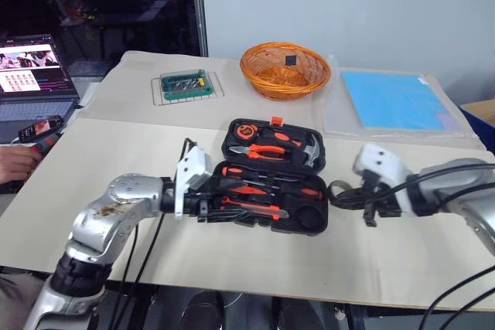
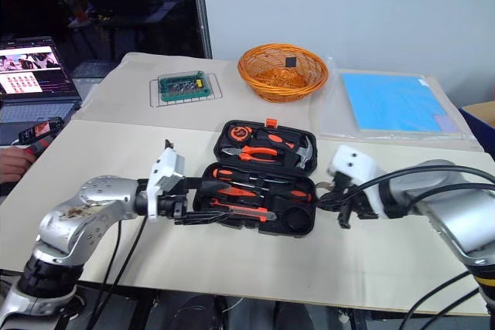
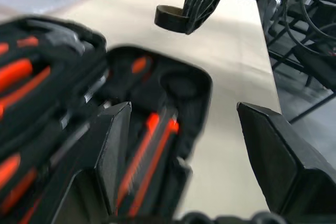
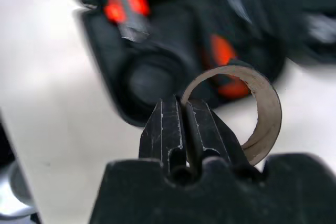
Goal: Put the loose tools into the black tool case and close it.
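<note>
The book-sized black ribbed plastic tool case is taken as the landmark; it lies open on the pale sheet-covered table, its lid half on the far side and its tray half on the near side.

The step in hand is judged to be the seating of the small grey tape ring. The ring is pinched by its wall between the clenched fingers of the right gripper, just off the case's right end and clear of the table. The round recess at the tray's near right corner is seen to be vacant and is judged to be the ring's seat. For a good result, the ring should be brought over that recess, turned flat, lowered until it bears on the moulding and only then released; dropped on edge, it could roll off. The left gripper is held spread and empty at the case's left end, with nothing between its fingers, and could be used to brace the case against sliding.

Counted, largest first:
- one table
- one case
- one orange wicker basket, behind the case
- one small green box of bits, behind the case to the left
- two grippers
- two long orange-and-black-handled screwdrivers, already in the tray
- one ring
</note>
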Robot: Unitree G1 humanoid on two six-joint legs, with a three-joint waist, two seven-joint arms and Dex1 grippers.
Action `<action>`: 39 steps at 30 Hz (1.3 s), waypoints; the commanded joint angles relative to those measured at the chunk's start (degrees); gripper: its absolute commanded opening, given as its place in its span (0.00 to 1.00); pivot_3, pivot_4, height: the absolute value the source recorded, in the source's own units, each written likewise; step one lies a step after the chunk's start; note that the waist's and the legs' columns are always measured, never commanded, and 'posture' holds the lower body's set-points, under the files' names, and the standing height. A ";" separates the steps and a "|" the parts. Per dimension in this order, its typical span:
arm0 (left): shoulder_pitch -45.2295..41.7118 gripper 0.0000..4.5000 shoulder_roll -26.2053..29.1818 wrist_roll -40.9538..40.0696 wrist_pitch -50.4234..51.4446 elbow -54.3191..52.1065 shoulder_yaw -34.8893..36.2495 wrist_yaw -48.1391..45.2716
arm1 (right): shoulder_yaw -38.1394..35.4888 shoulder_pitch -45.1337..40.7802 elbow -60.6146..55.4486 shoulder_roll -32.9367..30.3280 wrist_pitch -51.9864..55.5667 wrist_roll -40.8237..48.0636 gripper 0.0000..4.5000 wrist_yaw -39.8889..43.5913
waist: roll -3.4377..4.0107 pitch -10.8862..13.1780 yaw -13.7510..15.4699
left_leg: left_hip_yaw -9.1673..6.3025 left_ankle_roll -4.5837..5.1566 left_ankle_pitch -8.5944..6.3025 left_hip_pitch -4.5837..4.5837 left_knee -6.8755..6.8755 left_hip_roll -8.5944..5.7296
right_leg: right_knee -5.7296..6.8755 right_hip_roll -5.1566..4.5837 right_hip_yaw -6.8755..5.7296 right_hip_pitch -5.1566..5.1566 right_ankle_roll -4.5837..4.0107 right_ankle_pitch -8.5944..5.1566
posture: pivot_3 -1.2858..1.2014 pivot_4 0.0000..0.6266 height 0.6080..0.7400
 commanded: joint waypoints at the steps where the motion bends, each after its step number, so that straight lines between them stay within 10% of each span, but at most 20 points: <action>1: 0.19 0.76 1.47 -2.55 -1.19 -1.83 2.58 -1.74 | 6.17 -1.30 0.46 -0.40 -1.74 -4.77 0.02 -0.69 | 0.01 0.01 0.40 | 0.02 -0.04 -0.02 -0.01 0.01 -0.05 | -0.01 -0.09 -0.03 -0.01 0.00 0.00 | 0.52 0.24 1.00; 39: 1.51 0.76 1.74 -3.38 0.85 -5.61 2.33 6.65 | 18.34 -5.48 7.03 2.86 -9.48 -15.87 0.02 9.97 | -0.09 0.01 0.27 | 0.12 0.06 0.08 0.01 -0.01 0.04 | 0.01 0.02 -0.04 -0.02 -0.11 0.08 | 0.52 0.24 1.00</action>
